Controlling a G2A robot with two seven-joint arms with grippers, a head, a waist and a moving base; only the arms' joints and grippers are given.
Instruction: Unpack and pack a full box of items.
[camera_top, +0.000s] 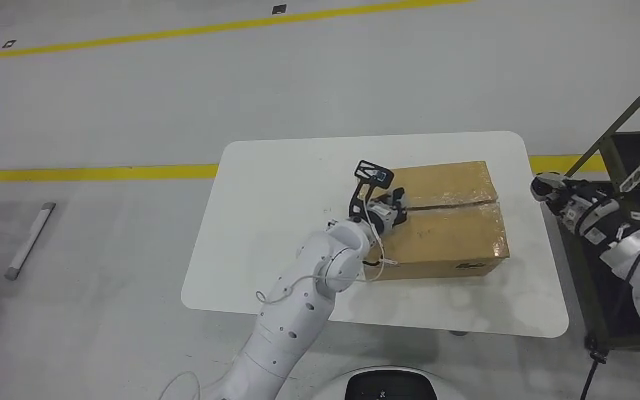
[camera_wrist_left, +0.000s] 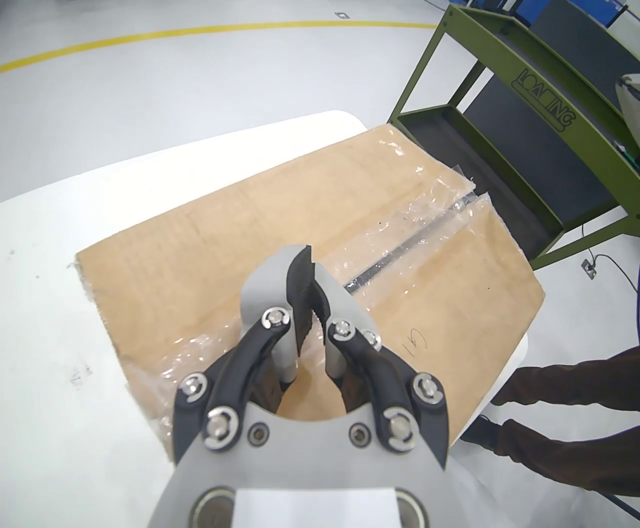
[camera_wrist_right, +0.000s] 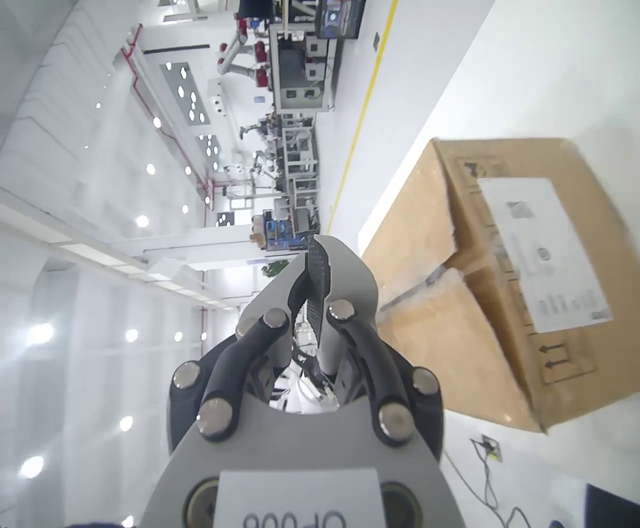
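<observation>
**Box sealed, left jaws over its seam**

Top view: the box (camera_top: 440, 215) sits on the right half of the white worktop (camera_top: 270, 230) with its flaps down. Its long axis runs left to right, and the tape seam (camera_top: 455, 204) follows that axis. The left jaws hang over the box's left end, at the start of the seam. The right jaws are at the worktop's right edge, apart from the box's other end, so the left jaws are clearly the nearer.

Left wrist view: the left jaws are closed with nothing between them, tips over the cardboard (camera_wrist_left: 200, 240); I cannot tell whether they touch it. The seam (camera_wrist_left: 410, 242), under crinkled clear tape (camera_wrist_left: 425, 185), runs straight away from them toward a green cart (camera_wrist_left: 525, 125). A stroke along the long axis looks like the natural way to open it.

Right wrist view: the right jaws are also closed and empty. The box (camera_wrist_right: 475, 310) shows its end face with a white label (camera_wrist_right: 545, 250). It lies beside the jaws' line, not ahead of it.
</observation>
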